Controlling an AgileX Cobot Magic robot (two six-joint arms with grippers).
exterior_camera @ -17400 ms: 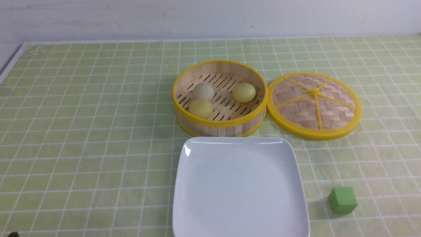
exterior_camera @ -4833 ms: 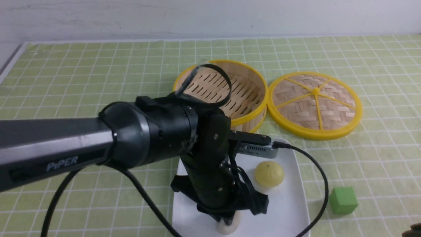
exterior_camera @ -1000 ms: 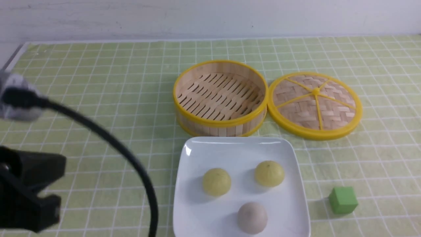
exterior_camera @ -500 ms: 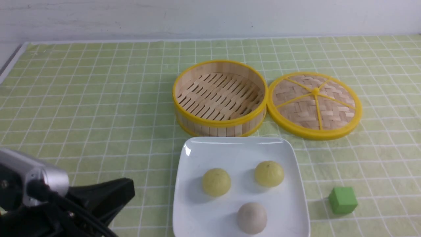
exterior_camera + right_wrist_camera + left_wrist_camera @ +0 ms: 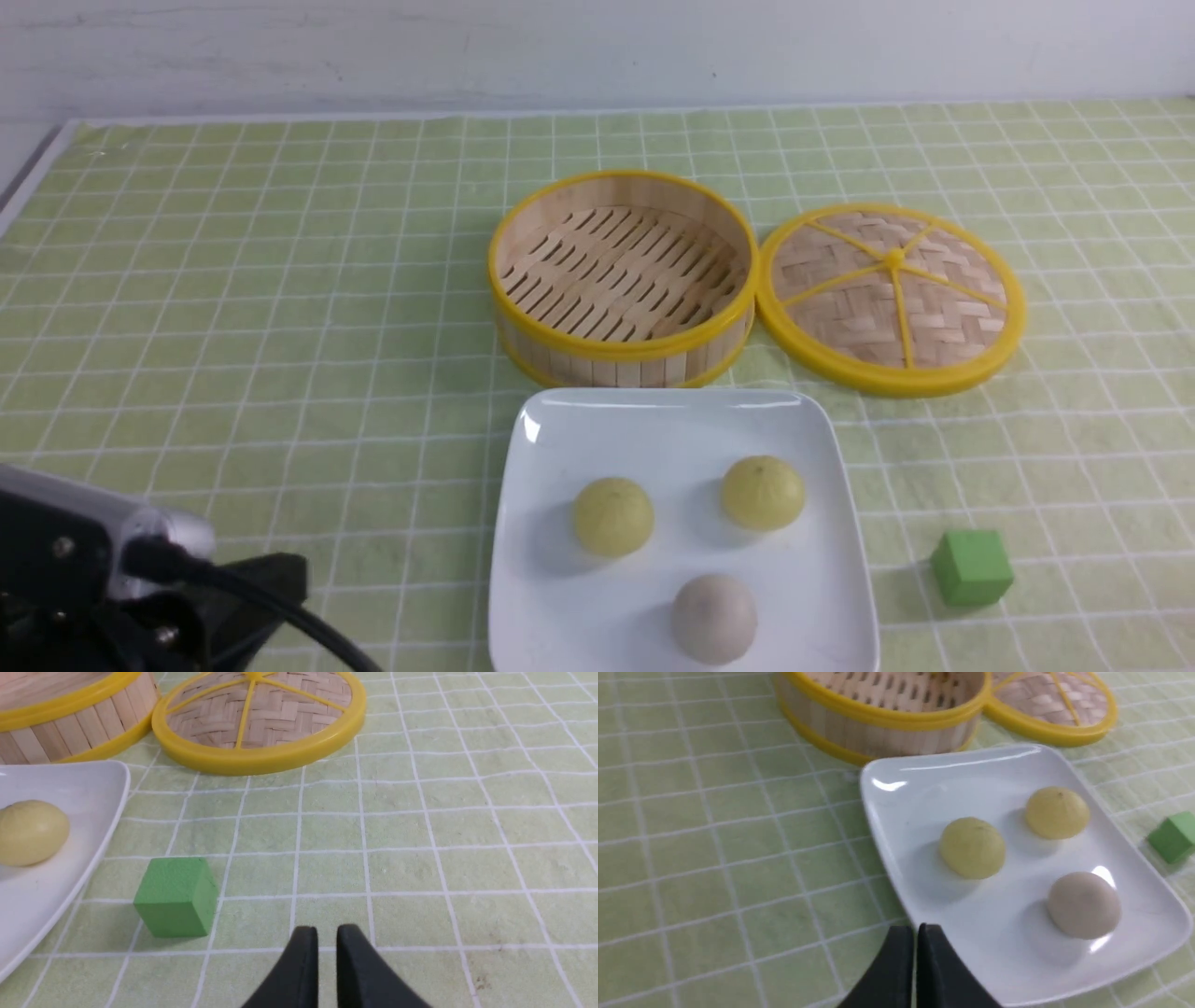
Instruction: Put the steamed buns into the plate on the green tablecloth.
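**A:** So where did the steamed buns end up? I was standing off to the side and couldn't see much.

**B:** All three sat on the plate (image 5: 560, 411), lower centre of the front view. Two pale yellow ones (image 5: 613, 516) (image 5: 763, 492) side by side, not touching, and the greyish one (image 5: 714, 618) below them near the bottom edge. The plate lay flat on the green tablecloth (image 5: 280, 280).

**A:** And the steamer?

**B:** The bamboo steamer (image 5: 623, 276) was just above the plate, only bare slats inside. Its woven lid (image 5: 892, 297) lay flat right beside it, to the right. There was a little green cube (image 5: 972, 567) at lower right, near the plate but apart from it.

**A:** Arms?

**B:** The left gripper (image 5: 916, 933) had its fingers pressed together with nothing between them, hanging over the plate's edge in the wrist view. The right gripper (image 5: 327, 935) showed a thin gap between its tips, nothing in it, over bare cloth near the cube.
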